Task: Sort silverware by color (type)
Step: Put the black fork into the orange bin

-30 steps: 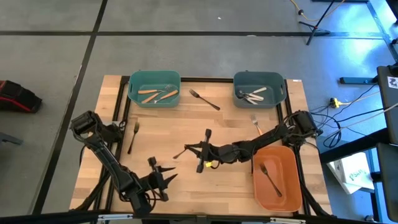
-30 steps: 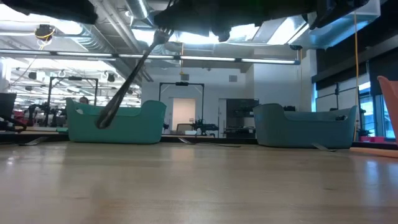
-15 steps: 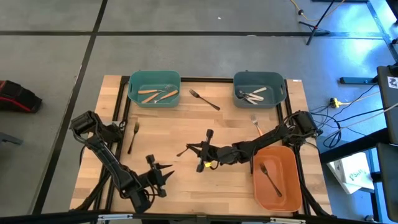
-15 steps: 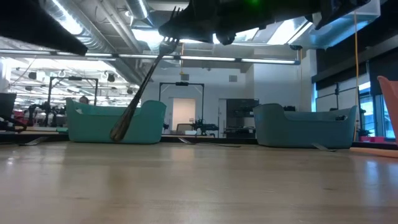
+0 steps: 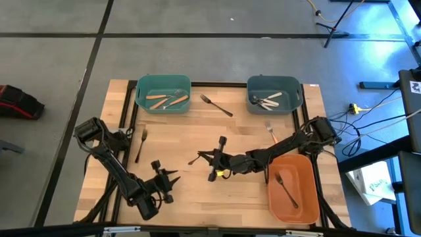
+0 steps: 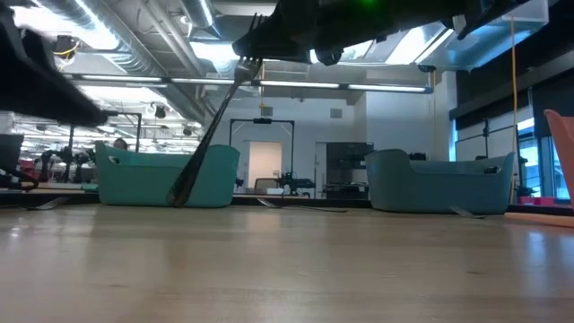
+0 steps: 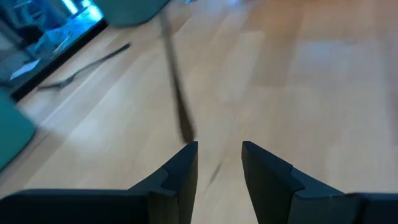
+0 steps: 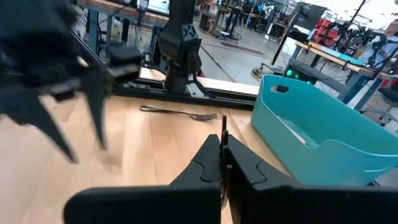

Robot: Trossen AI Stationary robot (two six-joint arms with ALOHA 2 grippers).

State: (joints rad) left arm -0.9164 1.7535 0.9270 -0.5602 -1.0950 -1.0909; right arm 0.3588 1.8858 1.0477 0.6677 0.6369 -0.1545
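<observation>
My right gripper (image 5: 205, 158) is over the table's middle, shut on a dark metal fork (image 6: 211, 135) that hangs under it. Near the front left, my left gripper (image 5: 171, 185) stands open with nothing between its fingers (image 7: 219, 158); the hanging fork shows blurred just ahead of it (image 7: 177, 102). Three more forks lie flat on the wood: dark ones at the left (image 5: 140, 143) and at the far middle (image 5: 217, 105) and a pale one at the right (image 5: 270, 131). Orange-handled pieces lie in the teal bin (image 5: 141, 92), pale-handled ones in the grey-blue bin (image 5: 252, 92), and a dark fork (image 5: 286, 187) in the orange bin (image 5: 309, 197). My right gripper pinches the fork between its two shut fingers at the head end, by the tines (image 6: 245, 70). The fingers come about level from the table's right. The fork hangs below them, slanting down toward the table's left, with its handle end (image 6: 182, 193) lowest and clear of the wood.
The teal and grey-blue bins stand along the far edge, the orange bin at the near right corner. A black frame rail (image 5: 129, 125) runs along the table's left side. Bare wood (image 5: 197, 204) stretches along the near middle.
My left gripper has gone down and toward the table's left and far side, staying open. The fork in my right gripper has swung: its handle end has gone toward the right and it now hangs steeper.
</observation>
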